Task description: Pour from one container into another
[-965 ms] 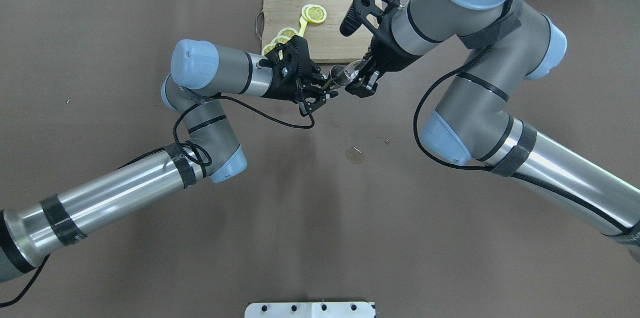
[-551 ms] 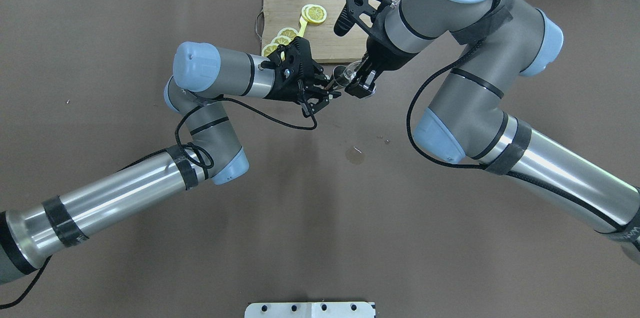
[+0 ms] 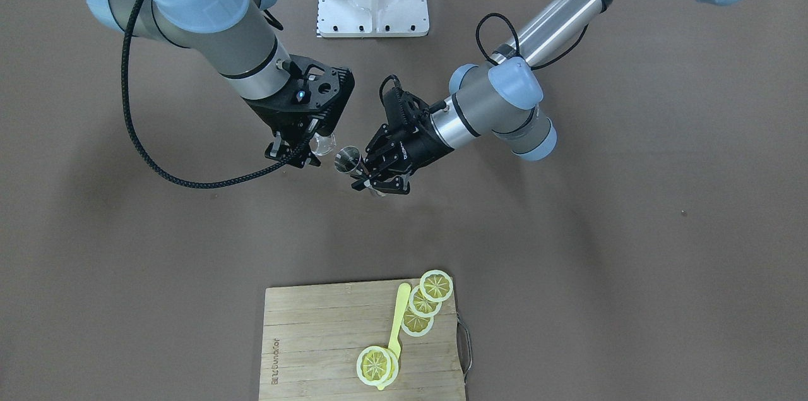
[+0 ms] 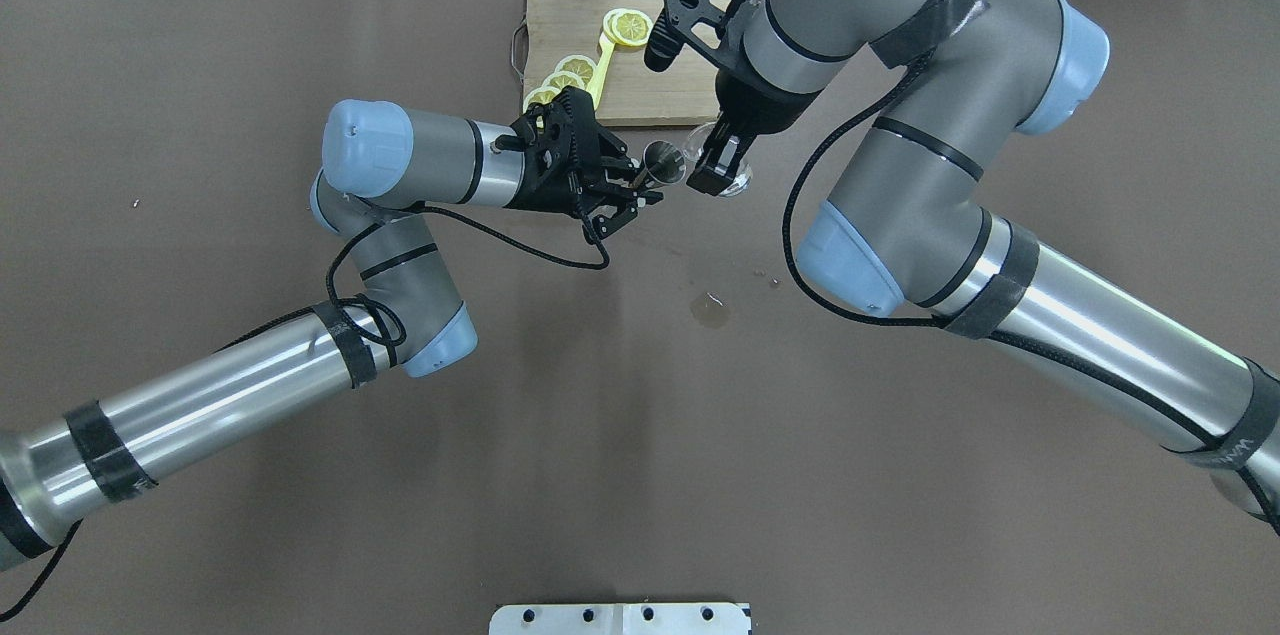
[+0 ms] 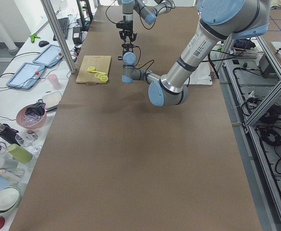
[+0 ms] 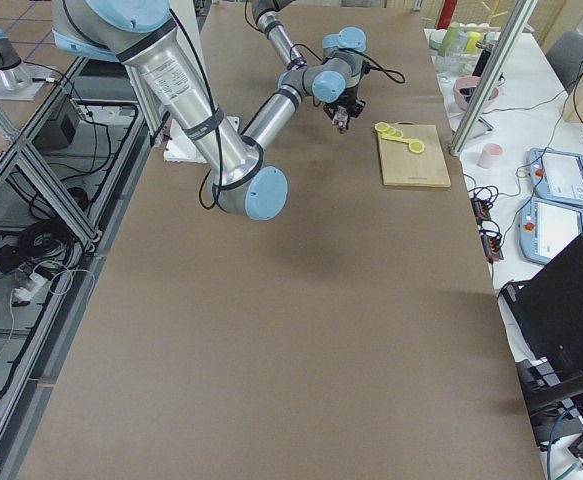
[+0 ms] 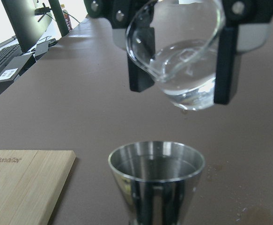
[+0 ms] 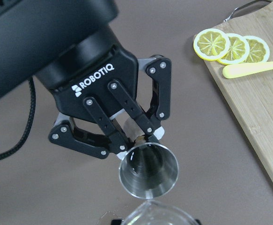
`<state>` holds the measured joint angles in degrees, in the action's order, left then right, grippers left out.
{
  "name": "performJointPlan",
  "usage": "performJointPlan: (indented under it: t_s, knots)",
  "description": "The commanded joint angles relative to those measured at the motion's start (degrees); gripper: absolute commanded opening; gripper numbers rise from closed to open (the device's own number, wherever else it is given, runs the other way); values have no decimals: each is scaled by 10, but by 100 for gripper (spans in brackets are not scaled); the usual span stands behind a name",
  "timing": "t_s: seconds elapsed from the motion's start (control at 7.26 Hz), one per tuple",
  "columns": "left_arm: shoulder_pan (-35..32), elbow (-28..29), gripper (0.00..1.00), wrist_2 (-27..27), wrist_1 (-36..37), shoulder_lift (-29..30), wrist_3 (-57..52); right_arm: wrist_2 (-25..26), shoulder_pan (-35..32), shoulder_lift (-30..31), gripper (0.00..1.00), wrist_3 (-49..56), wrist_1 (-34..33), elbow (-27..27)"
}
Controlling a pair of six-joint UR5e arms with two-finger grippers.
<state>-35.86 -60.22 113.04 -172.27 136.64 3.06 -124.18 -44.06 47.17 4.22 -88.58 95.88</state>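
Observation:
A steel jigger (image 4: 662,162) is held off the table, upright, with my left gripper (image 4: 628,193) shut on its lower half. The right wrist view shows the jigger (image 8: 149,169) mouth-up in front of the left gripper (image 8: 132,137). A clear glass bowl (image 7: 183,61) holding some clear liquid hangs tilted just above and behind the jigger (image 7: 157,173), with my right gripper (image 4: 716,171) shut on it. From the front, the glass bowl (image 3: 323,145) sits close beside the jigger (image 3: 347,160), not touching.
A wooden cutting board (image 4: 560,15) at the table's far edge carries lemon slices (image 4: 630,27) and a yellow spoon (image 4: 603,55). A small wet patch (image 4: 709,312) marks the brown table nearer the robot. The white base plate (image 4: 620,619) lies at the near edge.
Both grippers have drifted slightly left with their containers. The right arm's wrist has swung round toward the board, turning the glass bowl beside the jigger.

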Motion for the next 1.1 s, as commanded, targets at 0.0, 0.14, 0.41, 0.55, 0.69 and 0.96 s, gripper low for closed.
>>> performJointPlan:
  t_s: [0.0, 0.14, 0.41, 0.55, 0.69, 0.96]
  knots:
    - [1, -2, 0, -1, -1, 0, 0, 1, 1, -8, 0, 12, -14, -3]
    - [1, -2, 0, -1, -1, 1, 0, 1, 1, -10, 0, 13, -14, -7]
    - [0, -3, 0, -1, -1, 2, 0, 1, 3, -36, 0, 36, -54, -16]
    - [0, -3, 0, -1, -1, 2, 0, 2, 3, -47, 0, 48, -75, -20]
    - [1, -3, 0, -1, -1, 2, 0, 5, 5, -56, 0, 49, -89, -23]
    - [0, -3, 0, -4, 0, 2, 1, 5, 6, -71, 0, 71, -122, -31]
